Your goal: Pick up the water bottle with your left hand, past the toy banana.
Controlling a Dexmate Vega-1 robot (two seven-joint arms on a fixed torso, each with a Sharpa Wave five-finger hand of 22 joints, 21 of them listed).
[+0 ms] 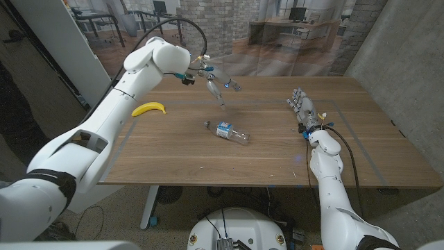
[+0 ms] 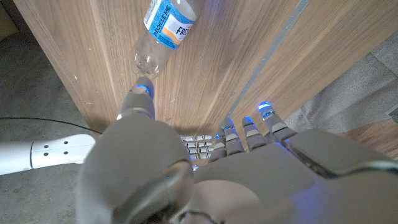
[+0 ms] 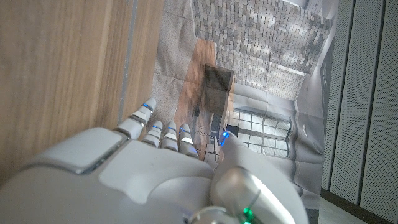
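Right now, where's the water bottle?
In the head view, the water bottle lies on its side mid-table, right of the toy banana, below the raised left hand.

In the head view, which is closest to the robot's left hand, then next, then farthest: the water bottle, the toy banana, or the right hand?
From the left hand, raised over the table's far side:
1. Water bottle, lying mid-table in front of it.
2. Toy banana, near the left edge.
3. Right hand, at the right side.

The water bottle [image 2: 163, 32] bore a blue-and-white label. On it, only "RECYCLE ME" and the letters "FRE" could be read; the rest was illegible.
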